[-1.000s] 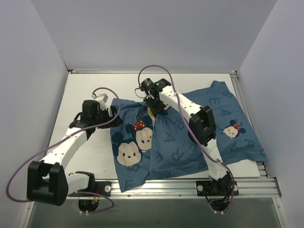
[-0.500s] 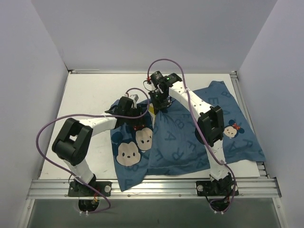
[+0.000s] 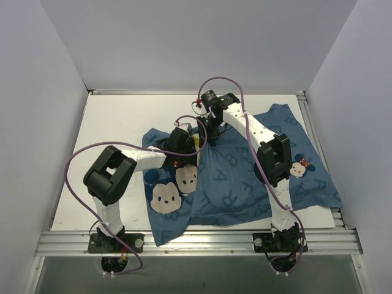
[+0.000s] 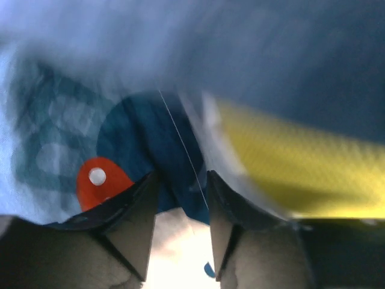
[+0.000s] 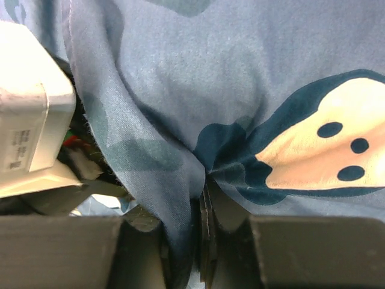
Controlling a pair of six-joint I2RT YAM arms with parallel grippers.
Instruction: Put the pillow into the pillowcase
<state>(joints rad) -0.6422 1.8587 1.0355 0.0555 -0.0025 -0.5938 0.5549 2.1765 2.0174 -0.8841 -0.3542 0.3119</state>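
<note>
The blue pillowcase [image 3: 245, 177] with mouse faces lies spread over the middle and right of the table. Of the pillow, only a yellow edge [image 3: 196, 142] shows at the case's back opening; it is a blurred yellow band [image 4: 289, 162] in the left wrist view. My right gripper [image 3: 206, 131] is shut on a bunched fold of the pillowcase [image 5: 210, 72] at that opening. My left gripper [image 3: 191, 144] is just beside it. Its jaws stand partly apart [image 4: 180, 180], with a fold of blue cloth [image 4: 162, 138] between the tips and the yellow edge outside the right finger.
The white table [image 3: 116, 122] shows bare surface to the left and back of the case. Grey walls close in three sides and a metal rail [image 3: 196, 240] runs along the front. The left arm's white wrist housing [image 5: 30, 120] sits close to the right gripper.
My left arm has swung right from the case's left edge to the opening beside the right gripper, its jaws narrowing. The right gripper has risen slightly with the cloth.
</note>
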